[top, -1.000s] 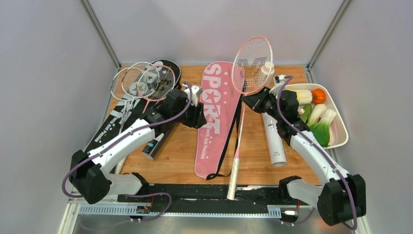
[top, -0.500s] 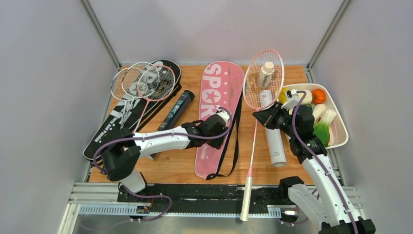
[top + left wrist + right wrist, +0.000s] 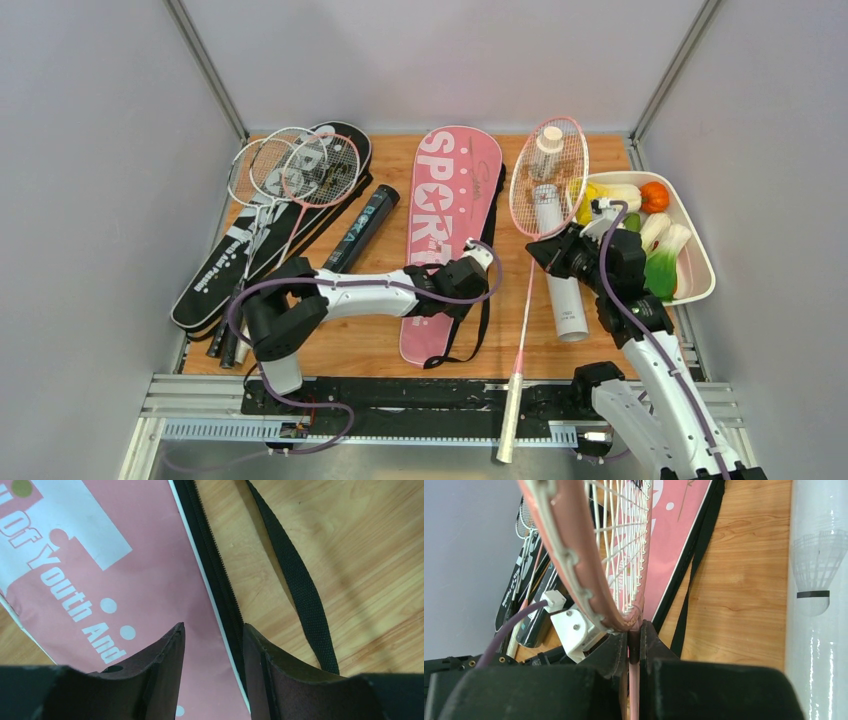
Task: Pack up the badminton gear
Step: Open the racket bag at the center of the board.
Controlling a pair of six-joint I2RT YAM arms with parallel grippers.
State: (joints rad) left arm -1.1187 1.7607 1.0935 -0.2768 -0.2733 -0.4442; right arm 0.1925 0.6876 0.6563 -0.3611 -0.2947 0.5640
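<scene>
The pink "SPORT" bag (image 3: 445, 215) lies flat mid-table. My left gripper (image 3: 487, 283) hovers open over its right side. In the left wrist view the gripper (image 3: 214, 627) straddles the bag's black zipper edge (image 3: 210, 555), with pink fabric (image 3: 125, 565) on the left and a loose black strap (image 3: 295, 570) on the right. My right gripper (image 3: 537, 252) is shut on the pink racket (image 3: 548, 175) at its throat and holds it just right of the bag, handle toward the near edge. The right wrist view shows the gripper (image 3: 635, 625) pinching the shaft below the racket's frame (image 3: 574, 555).
A white tube (image 3: 562, 290) with a shuttlecock (image 3: 816, 575) inside lies under the racket. A small bottle (image 3: 548, 145) stands behind the strings. The black tube (image 3: 358, 228), black bag (image 3: 250, 250) and several rackets (image 3: 290, 165) lie left. The vegetable tray (image 3: 700, 280) sits right.
My left arm swung right across the pink bag to its right edge. My right arm carried the pink racket rightward away from the bag and toward the near edge.
</scene>
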